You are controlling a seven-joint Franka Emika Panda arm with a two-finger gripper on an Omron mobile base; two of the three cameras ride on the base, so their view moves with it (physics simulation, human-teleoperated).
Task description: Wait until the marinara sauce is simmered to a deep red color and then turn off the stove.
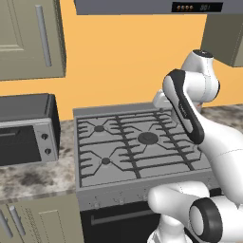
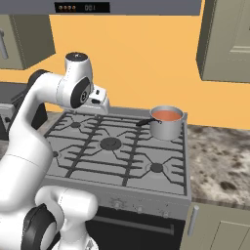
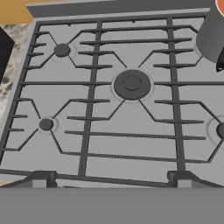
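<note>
The wide grey gas stove (image 2: 122,146)'s small, stiff front knobs (image 2: 139,209) likely need a firm pinch-and-twist from the open, empty claw (image 3: 112,180).

Orange-red marinara sauce (image 2: 166,115), grey stove (image 2: 122,146) under dark grates.
</note>
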